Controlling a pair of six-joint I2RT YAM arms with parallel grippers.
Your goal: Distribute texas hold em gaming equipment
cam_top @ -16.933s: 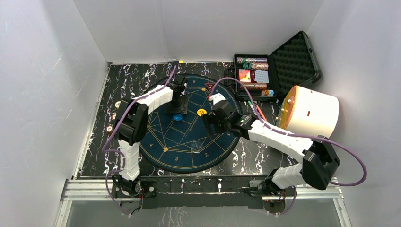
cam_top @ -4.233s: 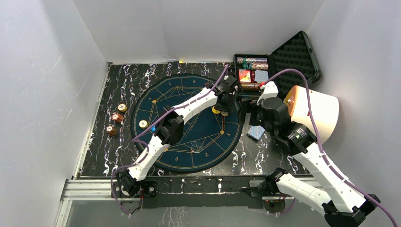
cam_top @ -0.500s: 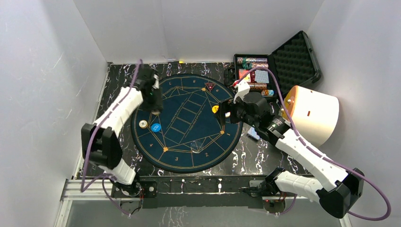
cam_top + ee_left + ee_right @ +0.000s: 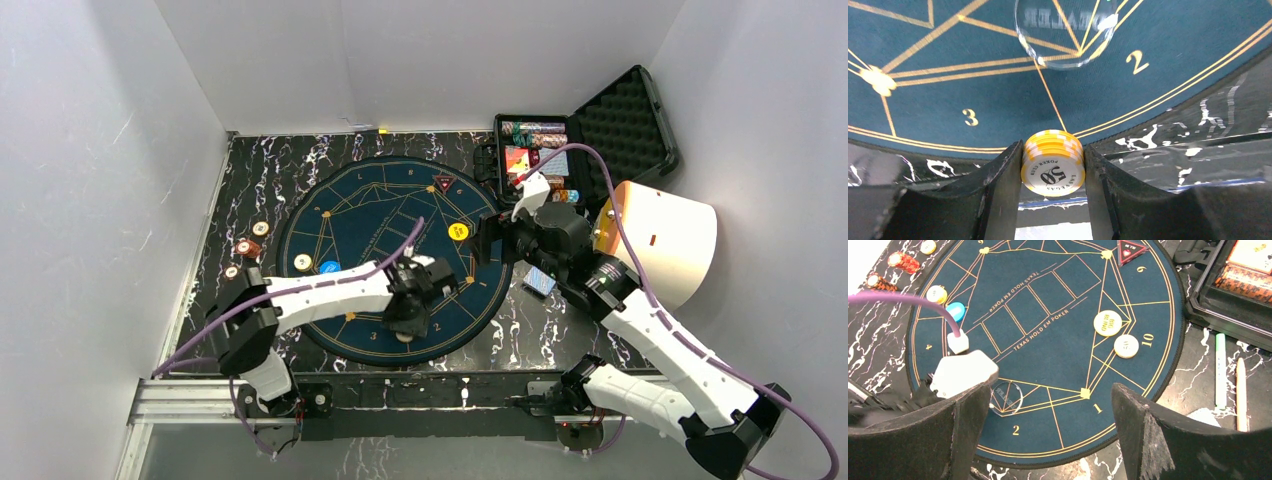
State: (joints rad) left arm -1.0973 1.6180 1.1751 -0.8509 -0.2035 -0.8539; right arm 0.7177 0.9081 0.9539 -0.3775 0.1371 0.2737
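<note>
From above, the round blue felt mat (image 4: pixel 380 205) is covering part of the black marbled table (image 4: pixel 262 170), leaving a narrow bare strip at 9 o'clock and a wider one at 3 o'clock. The left gripper (image 4: pixel 406 328) is hanging over the mat's rim at 6 o'clock, close to the table's near edge. The right gripper (image 4: pixel 480 250) is hovering at the mat's 3 o'clock edge, just beside the yellow button (image 4: pixel 458 231).

In the left wrist view, the black fingers (image 4: pixel 998 190) are pressing from both sides on a short stack of yellow-and-white striped chips (image 4: pixel 1053 162), about half closed. Its round face, printed "50", is facing the camera. The stack is sitting above the gold-lined rim, between the numbers 3 and 2. Whether it is touching the felt, I cannot tell. A clear DEALER disc (image 4: pixel 1065 30) is lying at 12 o'clock.

In the right wrist view, the right gripper's jaws are standing wide apart with nothing between them. The yellow button, marked BIG BLIND, is lying just beside a cream chip (image 4: pixel 1126 346). A blue button (image 4: pixel 955 311) is lying at 10 o'clock, and a green pen (image 4: pixel 1220 370) is lying off the mat at 3 o'clock.
</note>
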